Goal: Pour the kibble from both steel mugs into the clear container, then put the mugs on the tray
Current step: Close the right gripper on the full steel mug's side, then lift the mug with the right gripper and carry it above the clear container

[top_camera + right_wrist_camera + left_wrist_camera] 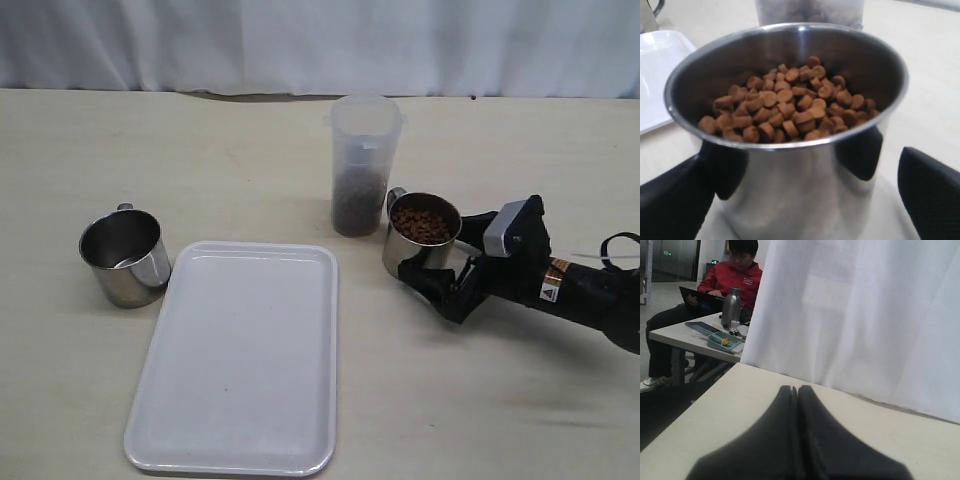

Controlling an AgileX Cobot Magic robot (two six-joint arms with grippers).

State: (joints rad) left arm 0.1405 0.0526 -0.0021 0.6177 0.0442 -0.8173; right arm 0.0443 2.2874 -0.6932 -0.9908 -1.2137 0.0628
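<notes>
A steel mug holding kibble stands right of the clear container, whose lower part holds kibble. My right gripper is open around this mug. In the right wrist view the mug fills the space between the fingers; one finger is at its wall, the other stands apart from it. Kibble fills it about halfway. The second steel mug looks empty and stands left of the white tray. My left gripper is shut over bare table, outside the exterior view.
A white curtain hangs behind the table's far edge. The left wrist view shows the table's edge and, beyond it, a person in red at another desk. The container and a tray corner lie beyond the held-around mug.
</notes>
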